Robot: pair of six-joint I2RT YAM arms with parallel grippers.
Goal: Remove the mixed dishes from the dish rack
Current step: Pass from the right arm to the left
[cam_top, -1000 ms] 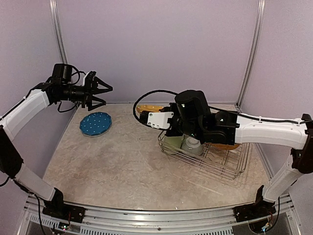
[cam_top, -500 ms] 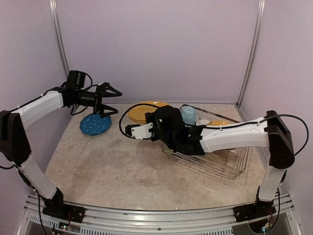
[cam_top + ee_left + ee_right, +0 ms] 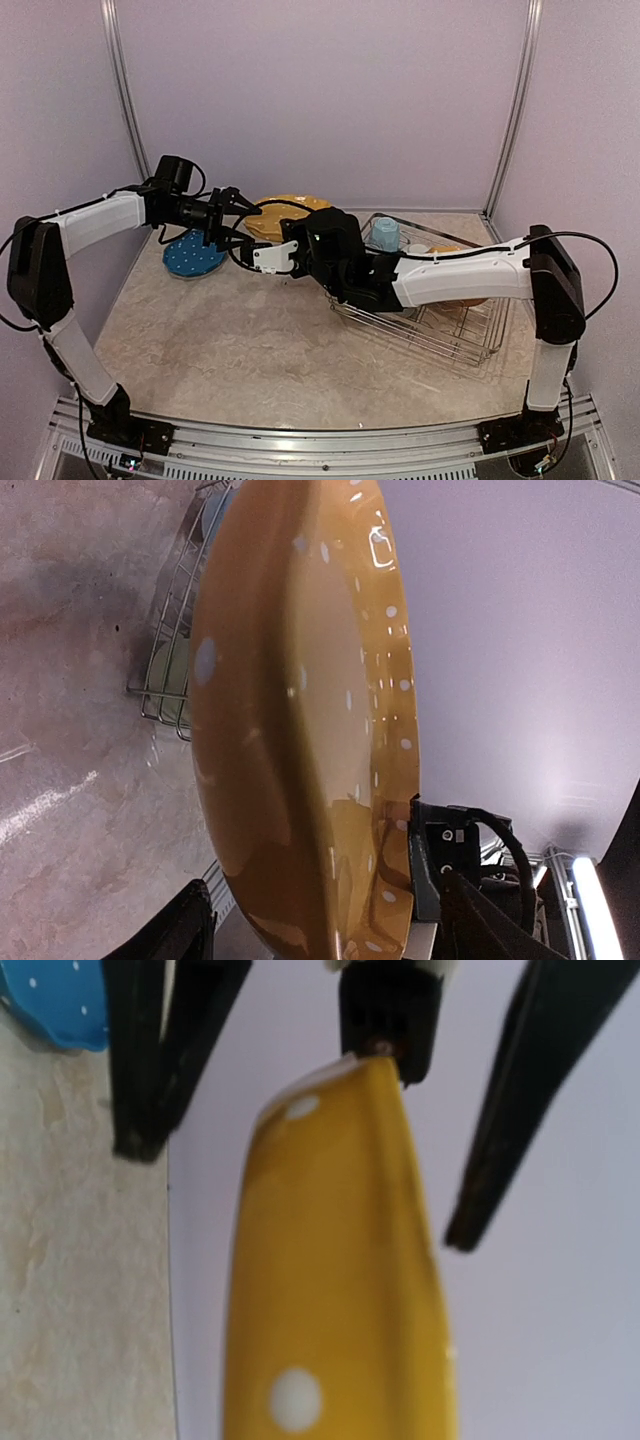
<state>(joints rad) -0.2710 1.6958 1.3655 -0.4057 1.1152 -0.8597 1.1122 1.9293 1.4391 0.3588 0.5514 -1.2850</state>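
The right gripper (image 3: 432, 868) is clamped on the rim of a yellow plate (image 3: 287, 214) with white dots. It holds the plate in the air above the table (image 3: 230, 345), to the left of the dish rack (image 3: 455, 335) and clear of it. The right arm reaches across from the rack side. The left gripper (image 3: 242, 220) meets the plate from the opposite side with its jaws apart. In the right wrist view the plate is seen edge-on between the two black fingers (image 3: 150, 1055), with a gap showing on each side, so they straddle the far rim without gripping it. In the left wrist view the plate, seen at a steep slant, fills the middle of the frame. The wire rack sits behind it, with a pale green mug (image 3: 170, 675) inside. From above, a light blue mug (image 3: 386, 236) stands at the rack's back left end. A blue speckled plate (image 3: 192, 257) lies flat on the table below the left arm, well apart from the rack.
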